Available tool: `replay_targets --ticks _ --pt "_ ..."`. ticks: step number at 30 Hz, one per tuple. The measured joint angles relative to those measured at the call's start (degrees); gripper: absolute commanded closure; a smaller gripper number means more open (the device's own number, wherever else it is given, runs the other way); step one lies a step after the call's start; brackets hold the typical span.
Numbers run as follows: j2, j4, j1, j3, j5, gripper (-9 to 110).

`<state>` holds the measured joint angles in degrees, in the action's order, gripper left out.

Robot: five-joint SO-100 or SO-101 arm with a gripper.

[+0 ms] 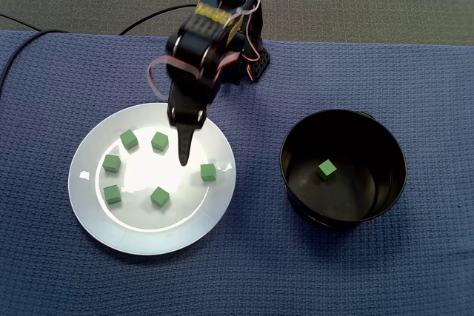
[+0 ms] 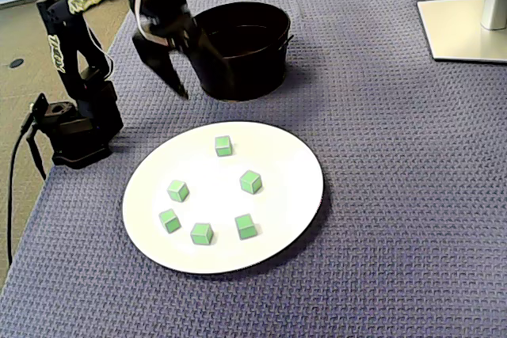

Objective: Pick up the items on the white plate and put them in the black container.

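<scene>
Green cubes lie in two places: six are on the white plate (image 1: pixel 148 236) and one is inside the black container (image 1: pixel 385 183).

In a fixed view from above, the pincer (image 1: pixel 184 155) points down over the inner part of the plate, and the six cubes stand around its tip. One cube (image 1: pixel 160 141) is just to the left of the tip, and another one (image 1: pixel 129 139) is further left. One cube (image 1: pixel 209 172) lies near the tip on the right and a little lower in the picture. A cube (image 1: pixel 160 197) is below the tip. Two more (image 1: pixel 112 163) (image 1: pixel 112 195) are near the left side of the plate, well apart from the tip. The single cube (image 1: pixel 326 169) on the container floor is far to the right of the pincer.

In a fixed view from the side, the pincer (image 2: pixel 181 89) hangs in the air and touches no cube. The plate (image 2: pixel 277 156) with its six cubes, for example this one (image 2: pixel 223 146), is in front of it and lower. The container (image 2: pixel 245 69) stands just to the right of it.

The pincer is partly open. Its fingers look like one dark point from above, and from the side they are dark against the container. No cube is seen between them.

Everything rests on a blue cloth (image 1: pixel 415 72). The arm base (image 2: pixel 75 132) stands at its edge.
</scene>
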<state>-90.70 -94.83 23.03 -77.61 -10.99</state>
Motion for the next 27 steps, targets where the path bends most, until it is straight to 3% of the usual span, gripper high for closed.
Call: replay_targets --ticks 11,27 --pt "15.8 11.0 1.0 -9.1 -4.5 70" --pt "18.3 17.1 -4.2 -13.6 -1.3 77"
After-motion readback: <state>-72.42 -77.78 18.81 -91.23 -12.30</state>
